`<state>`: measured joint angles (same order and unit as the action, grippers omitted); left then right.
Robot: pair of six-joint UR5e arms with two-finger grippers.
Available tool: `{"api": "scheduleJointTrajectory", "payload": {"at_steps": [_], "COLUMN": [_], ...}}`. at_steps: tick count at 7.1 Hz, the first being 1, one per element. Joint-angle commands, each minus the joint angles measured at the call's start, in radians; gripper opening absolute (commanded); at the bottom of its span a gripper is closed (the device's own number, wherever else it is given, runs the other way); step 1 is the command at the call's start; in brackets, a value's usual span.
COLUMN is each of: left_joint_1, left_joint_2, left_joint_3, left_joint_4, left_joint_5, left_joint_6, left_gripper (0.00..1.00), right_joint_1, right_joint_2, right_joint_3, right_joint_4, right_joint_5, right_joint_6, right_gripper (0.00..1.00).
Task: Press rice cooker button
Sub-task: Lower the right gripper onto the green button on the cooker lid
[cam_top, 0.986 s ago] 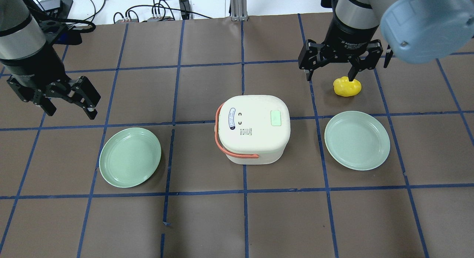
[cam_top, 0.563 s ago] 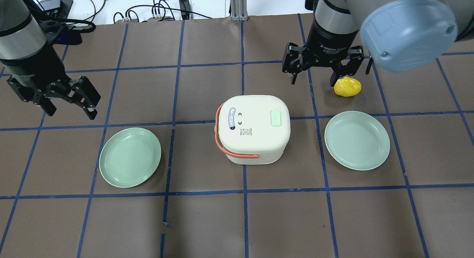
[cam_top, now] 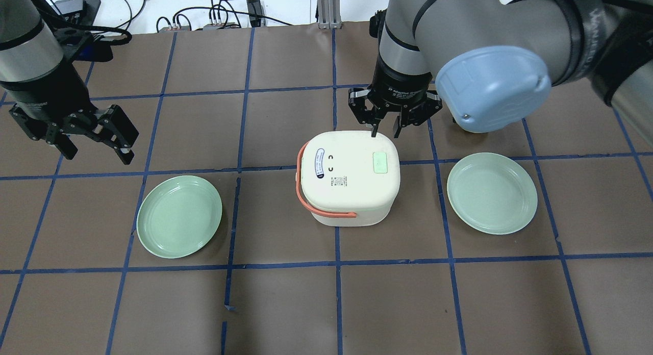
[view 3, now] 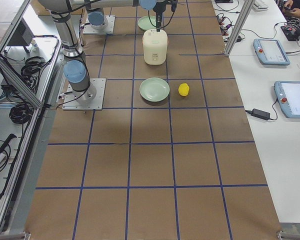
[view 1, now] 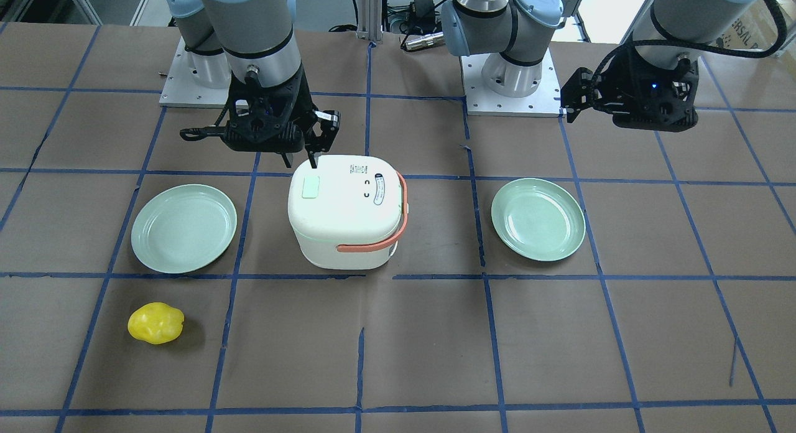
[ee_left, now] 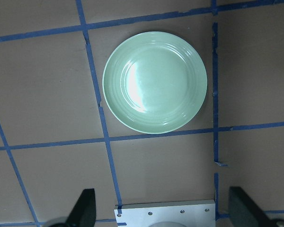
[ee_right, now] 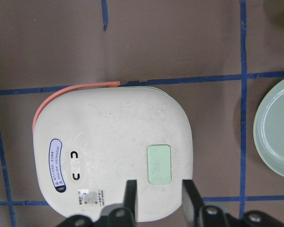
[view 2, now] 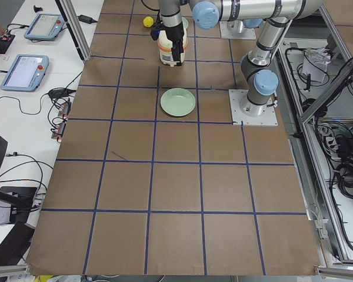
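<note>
The white rice cooker (cam_top: 347,184) stands at the table's middle, lid shut, salmon handle (cam_top: 326,212) folded to the near left. A mint green button (cam_top: 380,162) sits on the lid's right part and also shows in the front view (view 1: 310,187) and the right wrist view (ee_right: 159,164). My right gripper (cam_top: 386,129) hangs over the cooker's far edge, just behind the button, empty, with the jaws a little apart. In the right wrist view its fingertips (ee_right: 131,189) flank the lid's edge below the button. My left gripper (cam_top: 97,151) is wide open and empty, far left.
Two mint green plates lie beside the cooker, one on the left (cam_top: 179,216) and one on the right (cam_top: 492,193). A yellow lumpy object (view 1: 155,323) lies beyond the right plate, hidden by my right arm in the overhead view.
My right arm has moved left from above the yellow object to the cooker's far edge, and its jaws have narrowed. The left arm has not moved.
</note>
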<state>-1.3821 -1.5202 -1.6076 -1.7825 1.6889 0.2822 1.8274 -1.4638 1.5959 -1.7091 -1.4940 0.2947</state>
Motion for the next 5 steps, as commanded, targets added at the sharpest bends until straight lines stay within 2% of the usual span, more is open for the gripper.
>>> {"api": "scheduleJointTrajectory", "payload": {"at_steps": [1, 3, 5], "left_joint_1": [0.0, 0.0, 0.0], "left_joint_2": [0.0, 0.0, 0.0], "left_joint_3": [0.0, 0.0, 0.0], "left_joint_4": [0.0, 0.0, 0.0], "left_joint_5": [0.0, 0.0, 0.0], "left_joint_6": [0.0, 0.0, 0.0], "left_gripper": [1.0, 1.0, 1.0], "right_joint_1": [0.003, 0.003, 0.001], "right_joint_2": [0.031, 0.063, 0.079], "right_joint_3": [0.025, 0.03, 0.033], "right_joint_4": [-0.018, -0.088, -0.098], "right_joint_5": [0.001, -0.006, -0.011], "right_joint_6": [-0.037, -0.04, -0.039], "right_gripper": [0.21, 0.2, 0.16]}}
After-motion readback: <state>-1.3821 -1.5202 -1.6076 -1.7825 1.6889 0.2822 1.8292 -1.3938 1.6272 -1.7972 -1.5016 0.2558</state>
